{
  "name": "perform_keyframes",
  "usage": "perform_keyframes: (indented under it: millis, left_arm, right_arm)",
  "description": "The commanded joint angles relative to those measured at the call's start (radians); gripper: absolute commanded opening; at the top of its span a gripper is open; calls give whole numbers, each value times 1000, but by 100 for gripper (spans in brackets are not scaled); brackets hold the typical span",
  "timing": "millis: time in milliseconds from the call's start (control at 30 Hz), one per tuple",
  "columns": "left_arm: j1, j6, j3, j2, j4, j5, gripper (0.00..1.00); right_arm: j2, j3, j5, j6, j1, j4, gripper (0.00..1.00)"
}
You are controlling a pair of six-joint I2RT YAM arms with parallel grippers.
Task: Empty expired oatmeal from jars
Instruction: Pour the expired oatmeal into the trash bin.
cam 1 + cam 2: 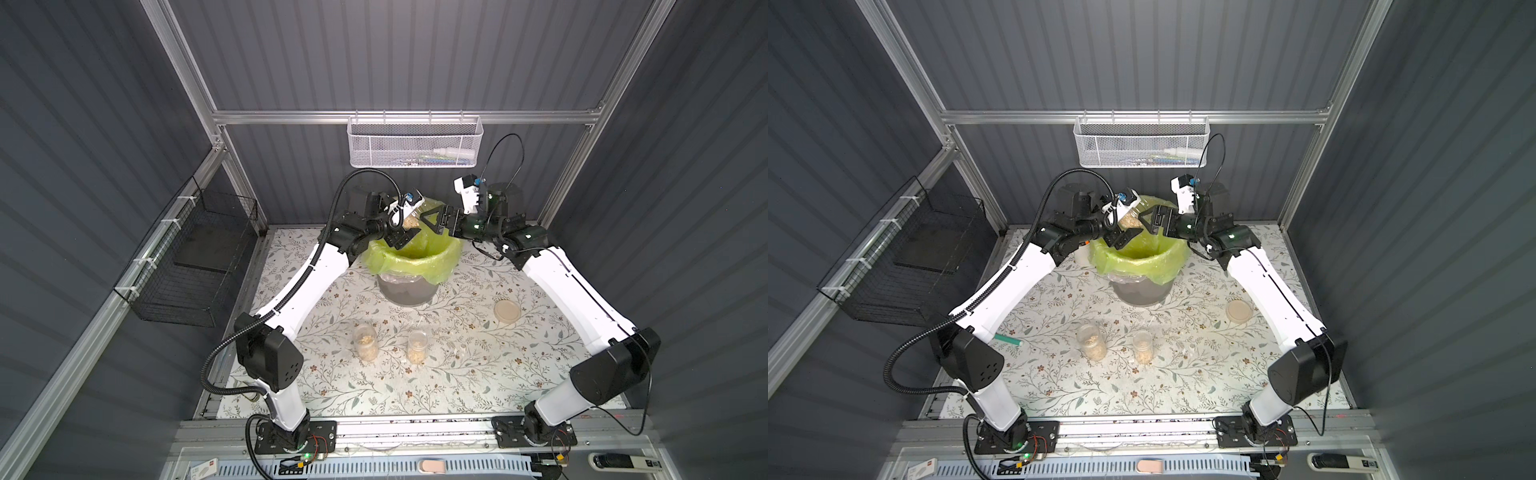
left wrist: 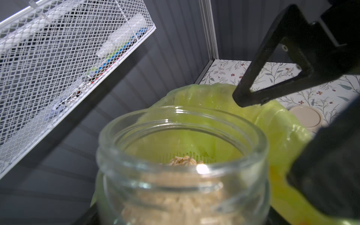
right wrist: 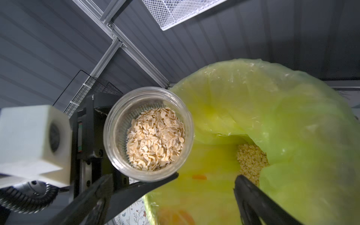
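Observation:
My left gripper (image 1: 404, 233) is shut on the squat wide jar (image 1: 411, 221) (image 3: 149, 134), holding it tilted over the far rim of the bin's yellow-green bag (image 1: 432, 266). Oatmeal (image 3: 155, 140) (image 2: 185, 161) lies inside the held jar. A small heap of oatmeal (image 3: 251, 161) lies in the bag. My right gripper (image 1: 430, 222) (image 3: 207, 175) stands open just right of the jar's mouth, holding nothing. Two narrower jars (image 1: 365, 340) (image 1: 417, 345) with oatmeal stand upright on the table in front of the bin. In the left wrist view the jar (image 2: 183, 181) hides most of my left fingers.
The grey bin (image 1: 409, 291) stands mid-table at the back. A beige disc lid (image 1: 507, 311) lies flat to its right. A white mesh basket (image 1: 415, 143) hangs on the back wall and a black wire basket (image 1: 195, 257) on the left wall. A green tube (image 1: 1009, 340) lies by my left arm.

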Motion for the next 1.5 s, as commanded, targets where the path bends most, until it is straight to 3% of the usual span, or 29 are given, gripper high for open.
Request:
perform_keyframes:
  millis: [0,433,867,1467]
  left_arm:
    - [29,2,48,4,30,55,0]
    - [36,-6,89,44,3,101,0]
    - [37,-33,66,37,26,138,1]
    - [37,-59,49,19,38,145,1]
  right_arm:
    - [33,52,-5,26,9,76,98]
    - [127,36,48,140,59,258,97]
    - [192,84,63,203,58,296,96]
    - [162,-60,141,248,99,475,95]
